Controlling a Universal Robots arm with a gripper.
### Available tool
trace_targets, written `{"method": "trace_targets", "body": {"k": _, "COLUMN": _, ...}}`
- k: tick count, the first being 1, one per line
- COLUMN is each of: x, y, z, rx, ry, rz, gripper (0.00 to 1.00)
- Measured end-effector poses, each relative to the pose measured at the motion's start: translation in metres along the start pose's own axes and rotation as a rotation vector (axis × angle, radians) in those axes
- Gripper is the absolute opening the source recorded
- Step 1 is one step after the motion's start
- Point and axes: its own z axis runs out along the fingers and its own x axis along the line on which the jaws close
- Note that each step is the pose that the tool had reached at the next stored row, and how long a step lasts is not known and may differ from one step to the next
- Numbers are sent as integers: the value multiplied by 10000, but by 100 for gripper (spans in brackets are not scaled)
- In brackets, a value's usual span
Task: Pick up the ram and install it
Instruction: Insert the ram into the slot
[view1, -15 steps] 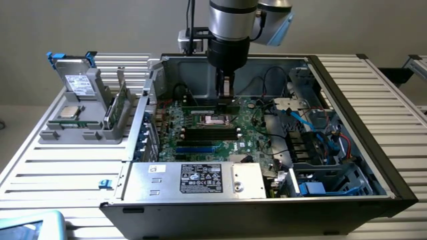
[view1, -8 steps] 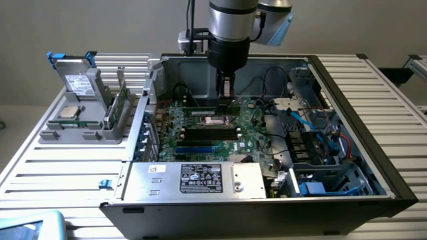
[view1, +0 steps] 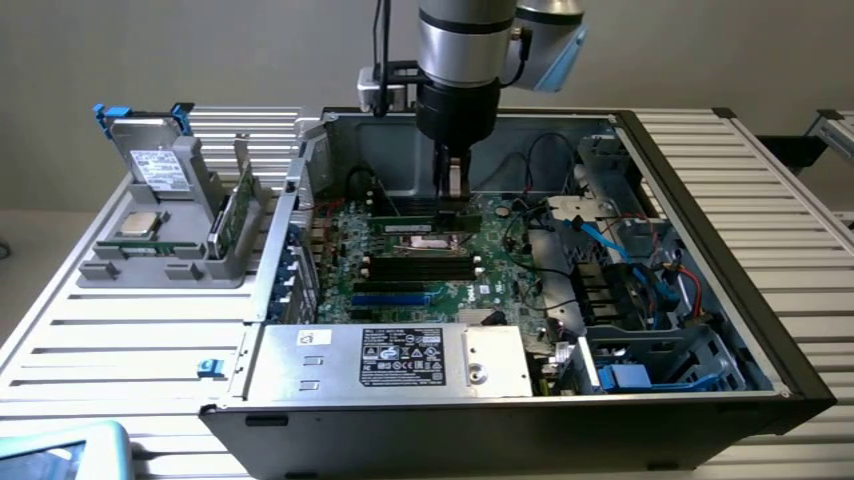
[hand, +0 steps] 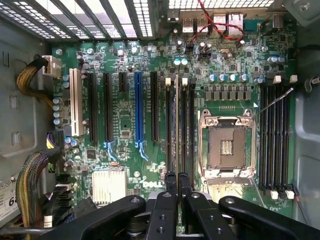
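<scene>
My gripper (view1: 454, 196) reaches down into the open computer case and is shut on the ram (view1: 416, 212), a slim green stick held by its long edge. In the wrist view the ram (hand: 176, 125) appears edge-on between my fingertips (hand: 177, 176). It runs along the black memory slots (hand: 185, 130) just beside the empty processor socket (hand: 226, 147) on the green motherboard (hand: 125, 130). Whether the ram touches a slot I cannot tell.
A second bank of black slots (hand: 274, 140) lies on the socket's other side. A grey holder (view1: 160, 250) on the exterior view's left carries a silver processor chip (view1: 138, 224) and a green card (view1: 235, 215). The power supply (view1: 387, 358) and cables (view1: 627, 260) crowd the case.
</scene>
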Motion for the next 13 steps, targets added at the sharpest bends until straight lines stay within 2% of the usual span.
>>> {"method": "trace_targets", "body": {"k": 4, "x": 0, "y": -2, "z": 32, "rx": 2, "ry": -1, "rz": 1, "gripper": 13}}
{"method": "trace_targets", "body": {"k": 13, "x": -1, "y": -4, "z": 190, "rx": 20, "ry": 0, "rz": 0, "gripper": 13}}
